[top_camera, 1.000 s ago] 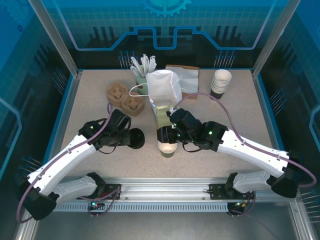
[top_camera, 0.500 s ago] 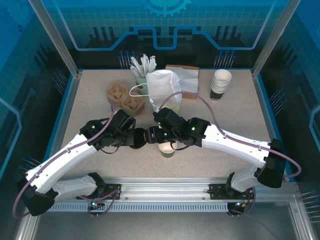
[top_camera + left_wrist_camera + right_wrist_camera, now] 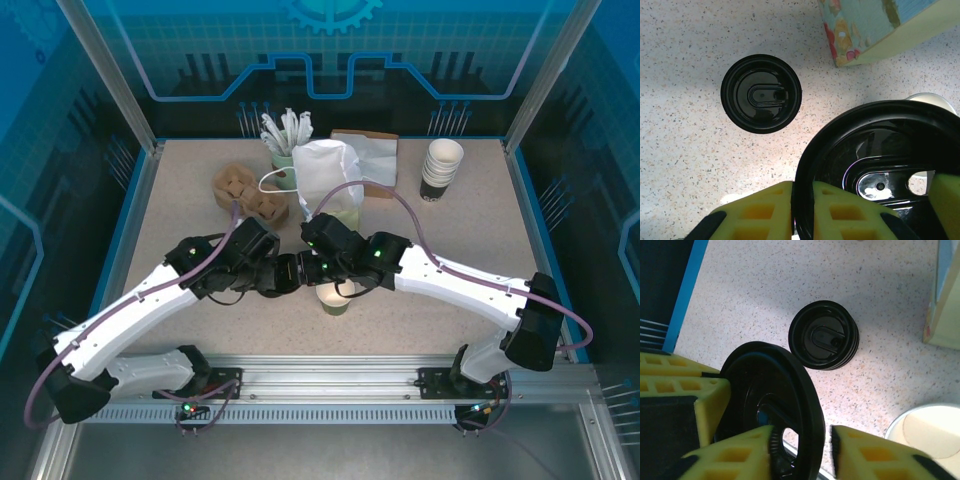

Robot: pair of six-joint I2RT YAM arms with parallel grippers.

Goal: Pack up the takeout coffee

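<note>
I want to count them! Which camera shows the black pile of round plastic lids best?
Right wrist: the low black stack of plastic lids shows whole, ridged side included. Left wrist sees it straight from above, like one lid. Top external: too blocked by the grippers to tell.

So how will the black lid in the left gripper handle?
Probably light and thin: the left gripper holds the black lid by its rim alone. Its glossy plastic may slip or flex under a hard pinch. Round, so on edge it would likely roll.

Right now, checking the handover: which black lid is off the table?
The single lid pinched on edge by the left gripper; the other lids lie flat, stacked on the table.
</note>
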